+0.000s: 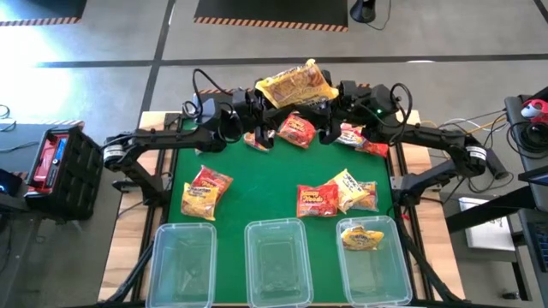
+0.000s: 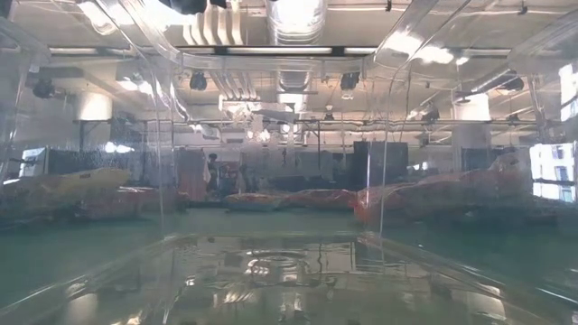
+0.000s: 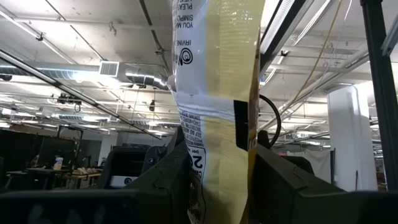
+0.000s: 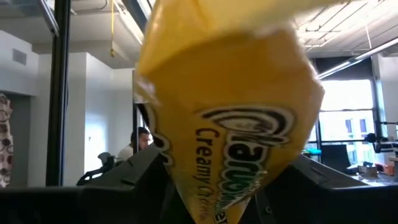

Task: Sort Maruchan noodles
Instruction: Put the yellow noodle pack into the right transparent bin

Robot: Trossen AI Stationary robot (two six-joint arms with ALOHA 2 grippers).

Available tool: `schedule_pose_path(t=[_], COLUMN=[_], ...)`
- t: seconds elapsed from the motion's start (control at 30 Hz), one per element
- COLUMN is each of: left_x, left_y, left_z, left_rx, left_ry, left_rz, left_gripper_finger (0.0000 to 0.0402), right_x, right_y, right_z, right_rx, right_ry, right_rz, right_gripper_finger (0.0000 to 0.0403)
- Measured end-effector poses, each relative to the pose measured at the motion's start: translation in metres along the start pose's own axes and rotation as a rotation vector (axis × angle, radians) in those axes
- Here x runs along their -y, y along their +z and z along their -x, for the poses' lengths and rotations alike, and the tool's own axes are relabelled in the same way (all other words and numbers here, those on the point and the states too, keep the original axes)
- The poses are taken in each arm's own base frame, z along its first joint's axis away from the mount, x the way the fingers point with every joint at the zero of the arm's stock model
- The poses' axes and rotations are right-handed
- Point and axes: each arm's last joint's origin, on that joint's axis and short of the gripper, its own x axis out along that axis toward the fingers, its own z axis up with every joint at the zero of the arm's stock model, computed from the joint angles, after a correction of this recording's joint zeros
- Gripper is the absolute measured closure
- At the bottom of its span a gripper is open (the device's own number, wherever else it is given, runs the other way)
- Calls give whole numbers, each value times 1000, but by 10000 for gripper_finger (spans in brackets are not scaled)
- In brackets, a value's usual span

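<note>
Seen from above, both dark arms met at the far edge of the green-topped desk (image 1: 274, 184), where a yellow, crinkly plastic noodle packet (image 1: 295, 85) with printed lettering was held up between them, clear of the surface. The left tool (image 1: 254, 104) was clenched on one end of that packet; its wrist view showed the pale printed back and folded seam (image 3: 217, 124) standing upright between the two dark fingers (image 3: 168, 180). The right tool (image 1: 330, 101) bracketed the opposite end, its fingers set on either side of the glossy yellow face (image 4: 230, 124), though whether they pressed the film or stood just apart from it could not be told. Flat on the desk lay further packets: a red one (image 1: 297, 130) beneath the raised packet, a red-and-white one (image 1: 360, 141) near the right arm, a red one and a yellow one (image 1: 206, 192) overlapping well to the left, and a red one (image 1: 317, 200) touching a yellow one (image 1: 354, 192) just beside it. Three clear, rectangular, round-cornered plastic bins stood in a row along the near edge; the left bin (image 1: 181, 261) and the middle bin (image 1: 276, 261) held nothing, and the right bin (image 1: 374, 269) contained one yellow packet (image 1: 362, 237).
</note>
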Motion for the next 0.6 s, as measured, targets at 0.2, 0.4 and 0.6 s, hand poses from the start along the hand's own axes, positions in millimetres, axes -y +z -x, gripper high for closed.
schedule_pose_path(t=[0.2,0.4,0.6], left_x=[3,3,3], left_y=[-1,-1,-3], left_z=[0,0,0], left_rx=[-1,-1,-21], left_ry=[-7,-3,-3], left_rz=[6,20,96], left_gripper_finger=[283,282,247], right_x=[0,0,0], right_y=[1,1,1], right_z=[0,0,0], right_rx=[3,3,2], right_ry=[0,-5,0], right_rz=[1,-3,-7], right_gripper_finger=[251,287,275])
